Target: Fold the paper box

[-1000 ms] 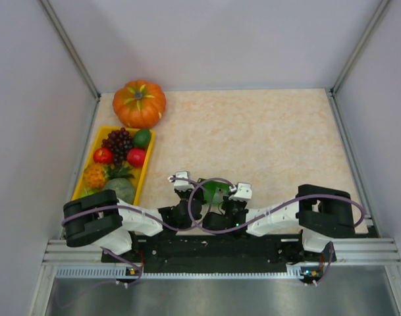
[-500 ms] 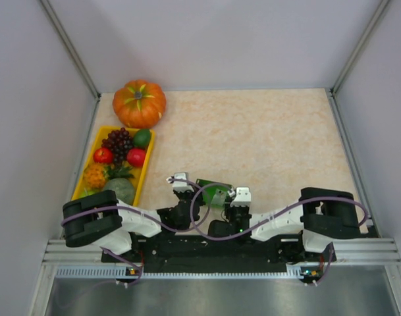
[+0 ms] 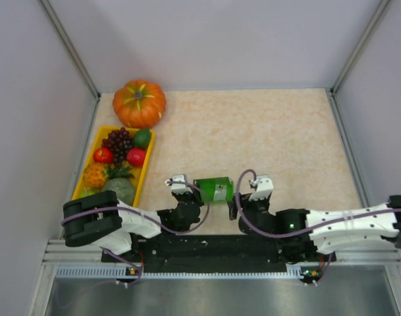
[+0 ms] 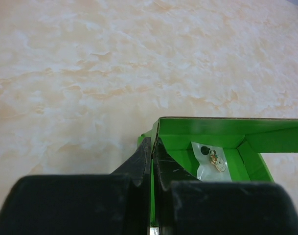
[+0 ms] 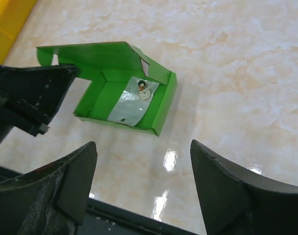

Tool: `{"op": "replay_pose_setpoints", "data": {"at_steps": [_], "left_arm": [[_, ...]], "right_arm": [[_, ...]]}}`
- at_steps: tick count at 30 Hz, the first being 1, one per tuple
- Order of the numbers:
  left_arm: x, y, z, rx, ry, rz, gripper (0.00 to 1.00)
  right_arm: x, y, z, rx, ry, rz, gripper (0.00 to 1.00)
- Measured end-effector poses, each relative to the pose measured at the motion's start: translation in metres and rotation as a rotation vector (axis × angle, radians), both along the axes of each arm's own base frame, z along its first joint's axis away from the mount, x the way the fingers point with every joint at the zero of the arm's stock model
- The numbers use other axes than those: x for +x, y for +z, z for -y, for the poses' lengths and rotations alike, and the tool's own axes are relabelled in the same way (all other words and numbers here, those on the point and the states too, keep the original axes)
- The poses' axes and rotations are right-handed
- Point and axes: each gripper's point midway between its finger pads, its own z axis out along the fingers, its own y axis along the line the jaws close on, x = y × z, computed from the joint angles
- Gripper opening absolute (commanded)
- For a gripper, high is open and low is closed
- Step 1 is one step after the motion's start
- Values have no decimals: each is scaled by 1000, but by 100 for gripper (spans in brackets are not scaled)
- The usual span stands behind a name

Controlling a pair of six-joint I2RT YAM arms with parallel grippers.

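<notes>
Green paper box [image 3: 213, 189] sits on the desk [image 3: 272, 131] between both tools, one wall pinched tight by the left tool [image 4: 151, 155], while the right tool [image 5: 143, 149] is spread wide and empty just beside it.

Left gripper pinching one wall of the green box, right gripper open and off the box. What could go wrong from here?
1. The left gripper holds the paper box by one thin wall only; a twist may crease or tear it.
2. The small clear packet lies loose inside; tilting may spill it.
3. The right gripper stands open, apart from the box; coming in, it may shove the box rather than catch the lid flap.
</notes>
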Motion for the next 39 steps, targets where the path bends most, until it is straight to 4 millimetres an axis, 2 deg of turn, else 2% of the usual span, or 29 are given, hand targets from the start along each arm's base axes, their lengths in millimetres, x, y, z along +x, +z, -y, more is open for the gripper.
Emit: {"op": "replay_pose_setpoints", "data": {"at_steps": [2, 4, 8, 11, 13, 17, 19, 20, 25, 34, 37, 38, 39], "left_arm": [[-1, 0, 0, 3, 2, 1, 0], [-2, -1, 0, 8, 2, 1, 0], [-3, -1, 1, 25, 4, 2, 0], [-4, -1, 2, 39, 9, 3, 0], [-3, -1, 3, 49, 13, 3, 0], [-3, -1, 6, 71, 22, 4, 0], [-3, -1, 8, 82, 25, 5, 0], [-3, -1, 8, 93, 29, 6, 0], [-4, -1, 10, 132, 42, 10, 0], [-6, -3, 12, 176, 68, 19, 0], [-8, -4, 12, 183, 66, 17, 7], [-9, -5, 12, 186, 64, 16, 16], [-10, -6, 12, 191, 60, 13, 18]], "right_arm": [[0, 10, 9, 55, 26, -29, 76], [9, 19, 23, 121, 16, -54, 76], [35, 39, 53, 256, -39, -95, 69], [55, 56, 60, 337, -58, -150, 62], [71, 68, 50, 390, -30, -208, 61], [86, 81, -7, 466, 150, -347, 59], [87, 80, -34, 500, 233, -414, 57], [87, 78, -45, 515, 265, -455, 53], [90, 69, -84, 625, 353, -561, 49], [66, 32, -97, 743, 367, -648, 50], [57, 20, -99, 774, 373, -664, 50], [54, 18, -100, 785, 380, -663, 50], [51, 16, -101, 796, 385, -662, 50]]}}
